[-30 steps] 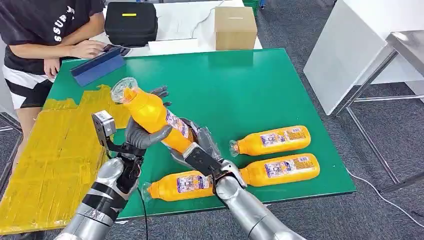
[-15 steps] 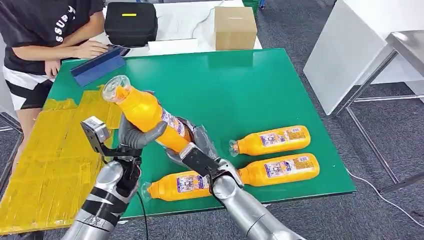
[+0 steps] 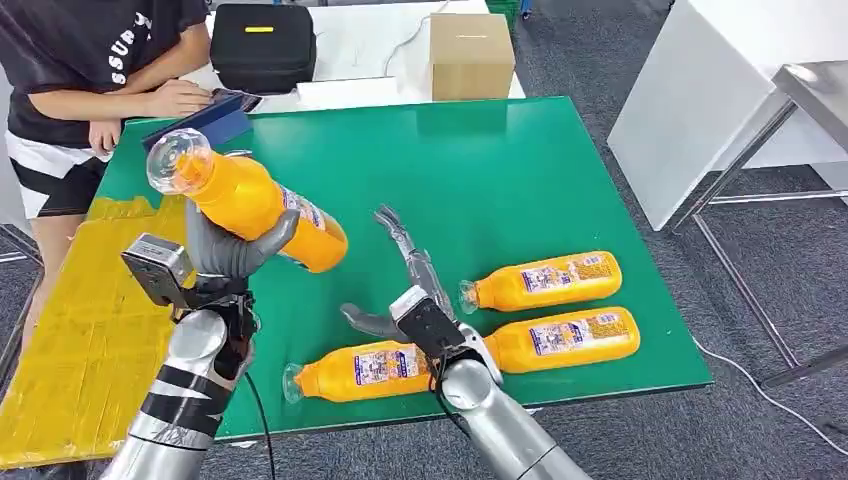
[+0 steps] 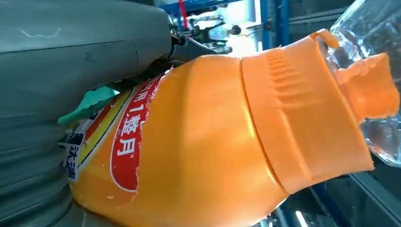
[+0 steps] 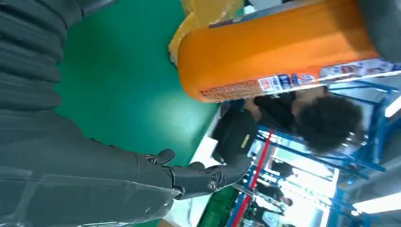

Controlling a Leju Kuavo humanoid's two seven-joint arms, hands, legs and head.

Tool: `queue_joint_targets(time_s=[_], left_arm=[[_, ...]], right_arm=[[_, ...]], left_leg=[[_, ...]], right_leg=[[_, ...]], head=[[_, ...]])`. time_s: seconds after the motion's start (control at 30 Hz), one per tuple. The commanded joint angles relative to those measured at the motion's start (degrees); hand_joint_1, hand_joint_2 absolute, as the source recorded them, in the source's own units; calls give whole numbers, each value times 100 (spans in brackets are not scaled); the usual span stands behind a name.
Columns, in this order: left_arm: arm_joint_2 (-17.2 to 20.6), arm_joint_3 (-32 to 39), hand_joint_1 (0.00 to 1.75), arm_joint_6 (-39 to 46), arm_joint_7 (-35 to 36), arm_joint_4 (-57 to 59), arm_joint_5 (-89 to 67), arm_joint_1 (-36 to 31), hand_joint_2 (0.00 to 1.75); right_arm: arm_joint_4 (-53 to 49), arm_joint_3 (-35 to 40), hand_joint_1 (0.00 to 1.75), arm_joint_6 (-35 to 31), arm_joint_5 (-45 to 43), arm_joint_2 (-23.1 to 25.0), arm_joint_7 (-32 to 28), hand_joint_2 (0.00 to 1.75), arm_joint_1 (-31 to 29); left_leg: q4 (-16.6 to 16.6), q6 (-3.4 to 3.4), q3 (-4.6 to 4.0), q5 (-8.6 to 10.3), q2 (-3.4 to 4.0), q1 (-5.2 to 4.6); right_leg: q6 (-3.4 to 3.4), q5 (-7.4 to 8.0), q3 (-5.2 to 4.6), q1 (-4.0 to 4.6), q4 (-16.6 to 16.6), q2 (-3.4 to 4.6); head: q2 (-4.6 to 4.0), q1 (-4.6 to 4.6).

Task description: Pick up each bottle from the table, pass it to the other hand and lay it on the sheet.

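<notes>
Head view, starting nearest the robot: two silver arms rise from the bottom edge. The left hand (image 3: 232, 250) grasps one orange plastic bottle with a clear cap and printed label (image 3: 245, 200), lifted clear of the green table top (image 3: 480, 180) and tilted, cap end up and toward the far left, base toward the middle of the table. The right hand (image 3: 400, 290) is released, fingers spread and stretched forward over the green surface, holding nothing and apart from the lifted bottle.

Three more orange bottles of the same kind lie on their sides on the table. One (image 3: 360, 370) is at the near edge, just left of the right wrist, cap pointing left. A second (image 3: 560, 338) lies to the right of that wrist, and a third (image 3: 545, 280) lies just beyond it, the two roughly parallel with caps pointing left. That makes four bottles: one held, three lying.

On the left, one yellow crumpled sheet (image 3: 90, 340) covers the table's left side; no bottle lies on it.

Farther off, a blue flat case (image 3: 200, 125) sits at the far left corner. Beyond the green top stand one black zipped bag (image 3: 262, 45) and one brown cardboard box (image 3: 470, 55). One person in a black shirt (image 3: 90, 60) stands at the far left, a hand resting by the blue case.
</notes>
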Motion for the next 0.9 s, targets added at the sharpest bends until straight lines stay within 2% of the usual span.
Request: queue_joint_targets(time_s=[0.03,0.1,0.17,0.23,0.27,0.3,0.33,0.37,0.4,0.47,0.9], left_arm=[[518,116,175,1629,204,533,-2274,-638,175],[625,222,175,1659,388,751,-2716,-725,175],[888,200,175,1644,777,1275,-3735,-947,175],[1075,193,175,1971,1245,1757,-4900,-1111,175],[1176,194,175,1996,1486,2035,-5425,-1200,175],[1269,184,175,1990,1812,2326,-6014,-1289,175],[1305,234,175,1992,1784,2564,-6154,-1360,175],[1427,143,175,1918,2276,2951,-6852,-1491,175],[1477,106,175,1837,2474,3245,-7161,-1590,175],[1506,179,175,1716,2478,3987,-7317,-1818,175],[1466,185,175,1743,2463,4053,-7330,-1858,175]], right_arm=[[-1372,-165,0,101,-241,-492,10,0,330],[-1561,-239,0,107,-272,-544,159,0,398],[-1766,-332,0,138,-291,-604,168,0,457],[-1907,-380,0,275,-384,-627,154,0,505],[-2003,-410,0,322,-420,-639,158,175,550],[-2083,-423,0,402,-471,-647,161,175,581],[-2156,-447,0,415,-484,-648,167,175,620],[-2213,-447,0,448,-502,-654,154,175,642],[-2294,-449,0,456,-499,-662,144,175,667],[-2400,-467,0,486,-521,-656,140,175,696],[-2362,-470,0,486,-522,-639,142,175,677]], left_leg=[[2,-2,6,-2,-8,0],[1,-3,8,-2,-5,0],[-1,-5,25,-7,-9,0],[-3,-3,15,-2,-3,-1],[-3,-5,26,-5,-4,-1],[-2,-7,35,-8,-3,1],[-3,-6,27,-5,-4,-1],[-3,-6,30,-6,0,0],[-3,-7,39,-9,-1,2],[-4,-4,21,-2,7,0],[2,-4,27,-9,4,4]], right_leg=[[-5,-5,8,1,3,-13],[-5,-5,9,1,2,-11],[-9,-11,25,2,2,-18],[-6,-4,13,0,0,-8],[-9,-8,24,1,1,-13],[-12,-11,33,3,2,-15],[-9,-8,24,0,2,-13],[-9,-9,26,2,1,-10],[-12,-11,36,4,0,-12],[-6,-4,16,0,0,-2],[-9,-11,26,4,2,-1]], head=[[0,0],[0,0],[0,0],[0,-4],[0,-2],[0,2],[0,-2],[0,0],[0,0],[0,-2],[0,0]])
